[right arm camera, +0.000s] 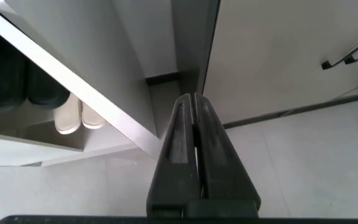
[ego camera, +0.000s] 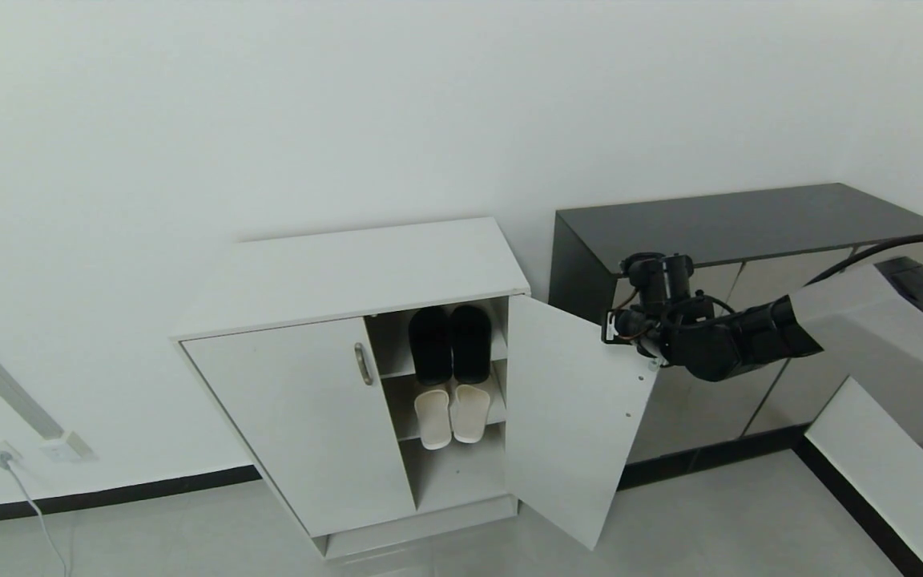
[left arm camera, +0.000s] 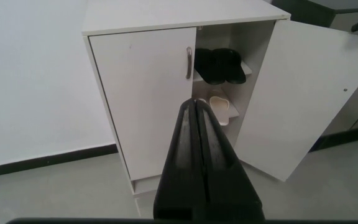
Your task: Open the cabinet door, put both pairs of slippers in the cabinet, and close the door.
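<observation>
Two claws to report, both pinched together with nothing in them.

Starting far left, there's a wall socket (ego camera: 3, 457) low on the wall with a cable plugged into it. My left claw (left arm camera: 196, 121) hangs out in front of the white cabinet (ego camera: 357, 268), well apart from it. Its fingers are flat against each other and aimed roughly at where the two doors meet.

The cabinet's left door (ego camera: 301, 417) is closed, with its metal handle (ego camera: 363, 364) on the edge nearest the opening. The right half stands open, so the shelves show. The black slippers (ego camera: 450, 343) sit side by side on the upper shelf. The white slippers (ego camera: 451, 413) sit side by side on the shelf just below. So both pairs are inside.

Next over, the right door (ego camera: 574, 417) is swung out wide on its hinges. My right claw (ego camera: 620, 327) is up at the top outer corner of that door. It's right against the edge, though I honestly can't tell if it's touching or just beside it. From the wrist camera its fingers (right arm camera: 184, 127) are closed on each other, not around the door.

Furthest right, a dark sideboard (ego camera: 742, 220) stands along the same wall, just beside the cabinet and partly behind the open door.
</observation>
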Motion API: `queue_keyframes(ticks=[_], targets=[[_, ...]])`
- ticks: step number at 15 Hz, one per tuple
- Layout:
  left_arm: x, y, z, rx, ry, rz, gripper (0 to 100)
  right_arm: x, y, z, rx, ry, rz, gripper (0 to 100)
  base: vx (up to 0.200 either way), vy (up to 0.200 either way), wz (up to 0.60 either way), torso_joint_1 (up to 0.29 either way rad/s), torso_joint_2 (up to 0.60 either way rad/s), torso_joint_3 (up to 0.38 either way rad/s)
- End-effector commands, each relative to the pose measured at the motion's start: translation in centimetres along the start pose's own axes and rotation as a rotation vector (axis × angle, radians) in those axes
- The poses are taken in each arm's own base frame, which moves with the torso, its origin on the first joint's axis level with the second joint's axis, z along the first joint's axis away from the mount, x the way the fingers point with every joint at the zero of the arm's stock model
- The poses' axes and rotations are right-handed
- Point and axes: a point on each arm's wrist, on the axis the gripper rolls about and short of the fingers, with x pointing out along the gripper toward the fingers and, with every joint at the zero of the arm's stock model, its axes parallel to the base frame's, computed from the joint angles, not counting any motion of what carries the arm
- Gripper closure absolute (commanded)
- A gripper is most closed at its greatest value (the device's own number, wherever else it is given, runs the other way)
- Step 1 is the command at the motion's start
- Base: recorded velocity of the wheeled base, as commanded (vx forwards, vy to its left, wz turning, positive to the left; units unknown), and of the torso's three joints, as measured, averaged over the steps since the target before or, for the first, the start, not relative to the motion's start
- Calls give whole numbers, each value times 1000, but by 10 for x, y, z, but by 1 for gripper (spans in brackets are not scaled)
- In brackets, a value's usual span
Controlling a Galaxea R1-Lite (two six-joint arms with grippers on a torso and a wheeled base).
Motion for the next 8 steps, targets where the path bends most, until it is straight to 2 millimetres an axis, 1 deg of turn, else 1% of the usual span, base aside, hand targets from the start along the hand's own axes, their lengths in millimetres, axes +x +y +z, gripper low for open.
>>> queue_keyframes(ticks=[1, 5, 8], targets=[[0, 0, 0, 0, 2, 0, 100, 0, 0, -2, -3, 9, -2, 100, 0, 0, 0, 0, 0, 0], [0, 0, 0, 0, 0, 0, 100, -5, 2, -2, -13, 31, 1, 100, 0, 0, 0, 0, 0, 0], [0, 0, 0, 0, 0, 0, 100, -25, 14, -6, -34, 50, 34, 100, 0, 0, 0, 0, 0, 0]])
